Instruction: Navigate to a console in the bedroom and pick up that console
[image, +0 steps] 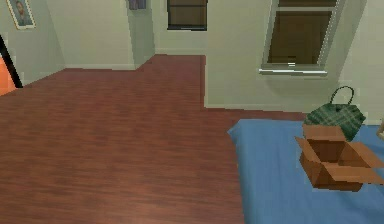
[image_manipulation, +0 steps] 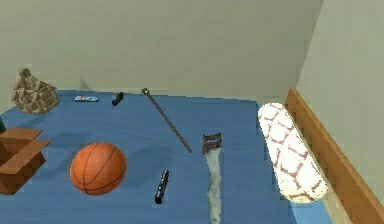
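Fwd view: red-brown wood floor (image: 120, 130); cream walls w/ 2 windows, one (image: 298, 35) at right, one (image: 187, 12) further back. Blue bed (image: 265, 185) lower right; on it an open cardboard box (image: 340, 160), dark green checked bag (image: 338, 113) just behind.

Arm side view: bed top w/ basketball (image_manipulation: 98, 168), box at left edge, tan bag (image_manipulation: 33, 92), long thin rod (image_manipulation: 168, 122), grey hand saw (image_manipulation: 212, 165), lattice-print pillow (image_manipulation: 290, 152) by wooden headboard (image_manipulation: 335, 150). Console: can't tell which. Candidates: small pale-blue item (image_manipulation: 86, 99) & small dark item (image_manipulation: 118, 98) near far edge, slim dark item (image_manipulation: 162, 186) right of ball. Gripper fingers: state can't be told
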